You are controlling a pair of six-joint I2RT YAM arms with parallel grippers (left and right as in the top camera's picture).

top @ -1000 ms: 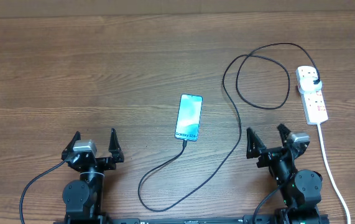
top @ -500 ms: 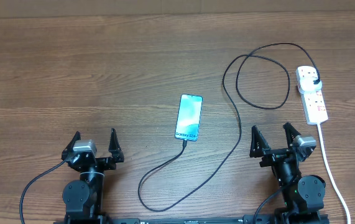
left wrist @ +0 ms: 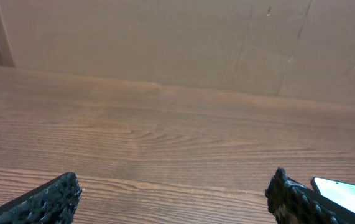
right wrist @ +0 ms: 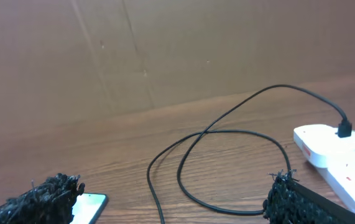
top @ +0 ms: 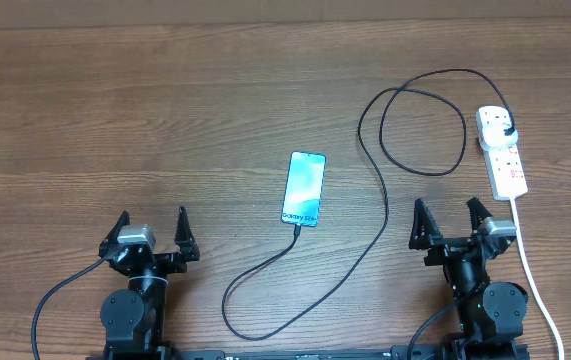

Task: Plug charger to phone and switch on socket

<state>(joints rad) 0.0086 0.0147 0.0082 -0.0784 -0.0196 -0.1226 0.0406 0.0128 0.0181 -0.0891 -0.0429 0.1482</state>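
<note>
The phone (top: 304, 188) lies mid-table with its screen lit; its corner shows in the left wrist view (left wrist: 345, 193) and the right wrist view (right wrist: 90, 204). The charger cable (top: 370, 235) runs from the phone's near end, loops, and ends in a black plug in the socket (top: 502, 150), a white power strip at the right, also in the right wrist view (right wrist: 336, 152). The cable shows there too (right wrist: 183, 155). My left gripper (top: 152, 232) is open and empty near the front left. My right gripper (top: 451, 224) is open and empty, near the strip's cord.
The strip's white cord (top: 530, 265) runs down the right side past my right arm to the front edge. A brown cardboard wall (left wrist: 165, 43) stands behind the table's far edge.
My right gripper has swung to the right, toward the white cord, and now points more straight ahead. The left arm, phone, cable and socket have not moved.
</note>
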